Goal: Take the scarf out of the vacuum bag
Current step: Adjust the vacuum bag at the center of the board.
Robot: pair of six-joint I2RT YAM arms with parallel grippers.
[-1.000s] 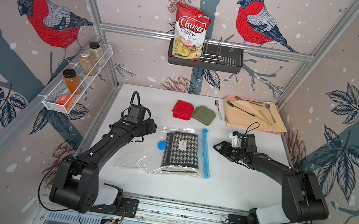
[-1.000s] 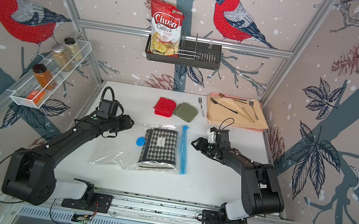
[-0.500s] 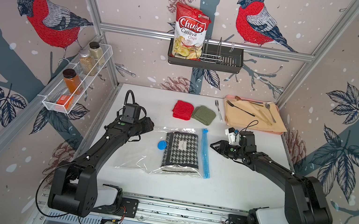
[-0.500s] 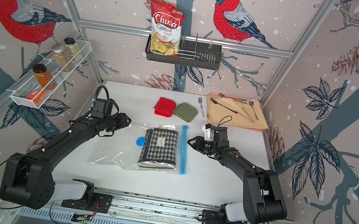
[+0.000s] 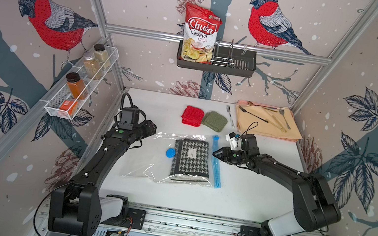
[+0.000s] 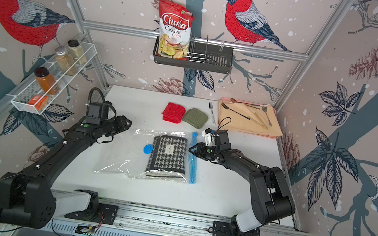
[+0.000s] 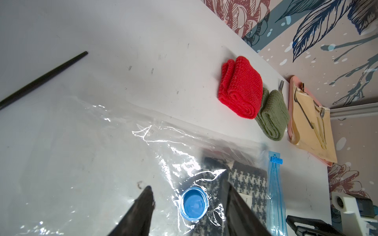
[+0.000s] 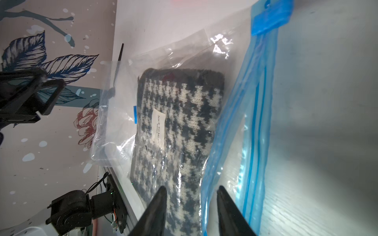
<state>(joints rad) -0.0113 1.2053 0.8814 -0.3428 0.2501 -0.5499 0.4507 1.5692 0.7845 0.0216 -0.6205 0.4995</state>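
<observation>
I see my right gripper (image 8: 191, 196) half parted over the zip strip (image 5: 216, 170) edge of the vacuum bag (image 5: 146, 166), with the scarf (image 5: 191, 159) inside. My left gripper (image 7: 187, 185) hangs parted beside the bag, holding nothing.

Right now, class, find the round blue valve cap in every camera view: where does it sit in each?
Both top views: valve cap on the clear bag, just left of the scarf.
Left wrist: valve cap between the open jaws, beside the scarf.
Right wrist: only a thin blue sliver past the scarf's far edge, probably it.
Shared landmark: blue zip strip along the scarf's other side.
</observation>
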